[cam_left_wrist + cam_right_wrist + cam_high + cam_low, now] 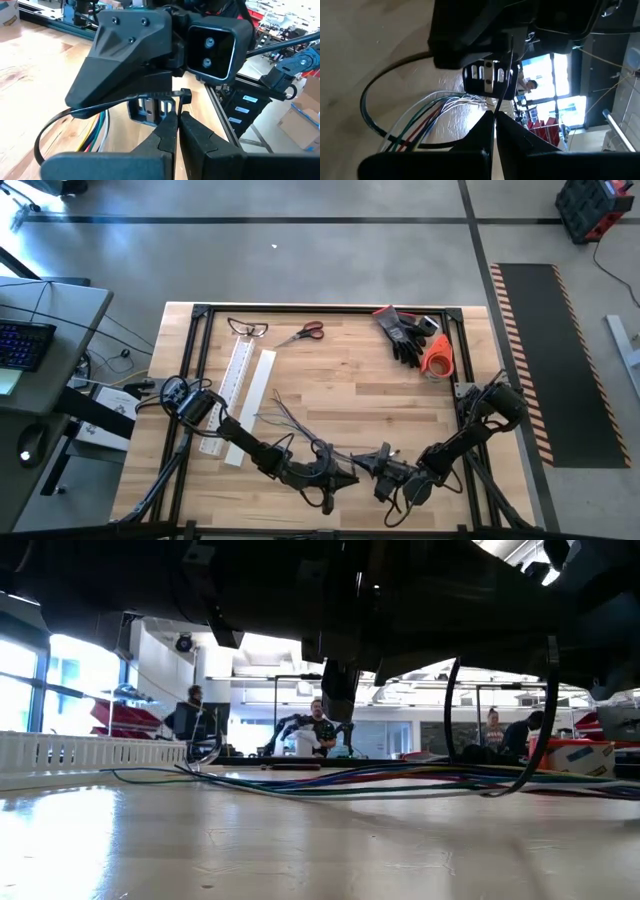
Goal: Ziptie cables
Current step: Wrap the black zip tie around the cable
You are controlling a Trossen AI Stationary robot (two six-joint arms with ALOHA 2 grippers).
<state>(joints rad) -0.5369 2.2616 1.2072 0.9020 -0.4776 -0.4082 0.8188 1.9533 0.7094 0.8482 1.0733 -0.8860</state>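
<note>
The job looks partway done: a black zip tie (100, 102) already arcs in a wide, loose loop around the cables (427, 115), which lie on the worktop (340, 370) around its middle, between the two arms. The left gripper (177, 117) has its jaws closed, pinching the tie just beside its head, while the right gripper (495, 115) faces it nose to nose, jaws likewise closed on the thin tail. What seems left is to draw the loop tight — it still stands well open around the bundle. The surface is pale wood in a black frame, carrying a white slotted channel (240, 380), scissors (303, 333), safety glasses (247, 329), black gloves (405, 335) and an orange tape roll (437, 358). Beyond lies a bright workshop with people standing far off.
</note>
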